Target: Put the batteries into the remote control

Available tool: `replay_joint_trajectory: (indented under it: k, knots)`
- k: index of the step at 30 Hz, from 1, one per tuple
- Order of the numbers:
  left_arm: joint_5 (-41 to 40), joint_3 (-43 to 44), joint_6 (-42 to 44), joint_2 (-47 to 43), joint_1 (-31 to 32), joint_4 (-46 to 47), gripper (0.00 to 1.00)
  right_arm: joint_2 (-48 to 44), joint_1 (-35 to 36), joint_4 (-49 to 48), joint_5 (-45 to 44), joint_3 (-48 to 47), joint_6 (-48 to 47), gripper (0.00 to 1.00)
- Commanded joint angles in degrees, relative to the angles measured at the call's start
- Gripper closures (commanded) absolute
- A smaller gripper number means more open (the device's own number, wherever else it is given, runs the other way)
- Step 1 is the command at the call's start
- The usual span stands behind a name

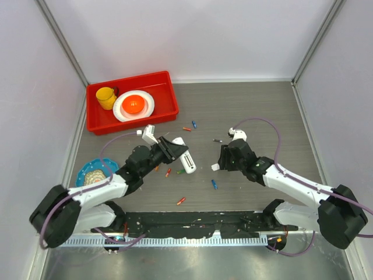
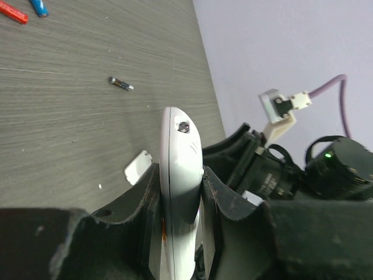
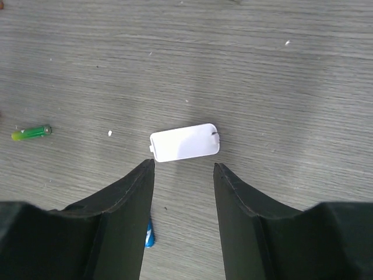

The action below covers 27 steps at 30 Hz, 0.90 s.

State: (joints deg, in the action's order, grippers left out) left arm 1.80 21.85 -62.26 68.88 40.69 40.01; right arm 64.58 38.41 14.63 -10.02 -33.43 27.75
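Note:
My left gripper point(image 1: 173, 150) is shut on the remote control point(image 1: 187, 158), a white oblong handset. In the left wrist view the remote control point(image 2: 180, 140) stands edge-on between the black fingers point(image 2: 140, 204). Several batteries lie loose on the table: a dark one point(image 1: 217, 140), a green one point(image 1: 180, 171), a blue one point(image 1: 214, 184) and a red one point(image 1: 181, 200). My right gripper point(image 3: 183, 166) is open and empty, low over the table. The short white cover piece point(image 3: 185, 142) lies just past its fingertips. A green battery point(image 3: 32, 133) lies to its left.
A red tray point(image 1: 166, 79) at the back left holds a yellow cup point(image 1: 106, 97) and a white plate point(image 1: 119, 109) with an orange ball on it. A blue-rimmed dish point(image 1: 87, 169) sits beside the left arm. Grey walls close in the table.

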Motion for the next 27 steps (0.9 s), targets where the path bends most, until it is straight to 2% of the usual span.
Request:
replay_joint_trajectory:
  k: [1, 4, 6, 8, 11, 15, 18, 24, 27]
  knots:
    - [0.84, -0.99, 0.74, -13.55, -1.13, -14.16, 1.0, -6.98, -0.01, -10.91, -5.18, 3.71, 1.52, 0.48]
    - [4.42, -5.3, -2.87, -19.9, -4.46, -12.87, 1.0, -9.02, -0.09, -16.11, -5.36, 6.71, 3.01, 0.41]
    - [11.43, -6.37, -3.66, -20.89, -7.79, -11.45, 1.0, -8.16, -0.09, -16.22, -4.4, 5.58, 2.76, 0.36]
    - [14.97, -6.38, -3.92, -20.63, -9.39, -11.27, 1.0, -5.27, -0.09, -15.08, -3.17, 2.69, 1.96, 0.34]
    - [19.54, -7.43, -5.76, -19.67, -12.12, -7.77, 1.0, -0.27, -0.18, -11.65, -3.69, -1.79, 0.12, 0.34]
    - [23.59, -11.73, -14.09, -18.52, -16.42, 7.41, 1.0, 4.4, -0.09, -6.82, -5.09, -8.4, -4.28, 0.41]
    - [25.7, -12.7, -16.22, -18.69, -18.53, 11.92, 1.0, 4.51, -0.01, -7.42, -2.74, -9.37, -5.51, 0.43]
    - [29.22, -11.83, -15.88, -21.94, -21.26, 8.79, 1.0, 9.5, 1.3, -9.8, 0.0, -12.88, -5.42, 0.44]
    - [30.19, -11.3, -14.12, -23.09, -21.88, 5.01, 1.0, 15.39, 5.94, -9.89, -4.72, -17.53, -8.92, 0.44]
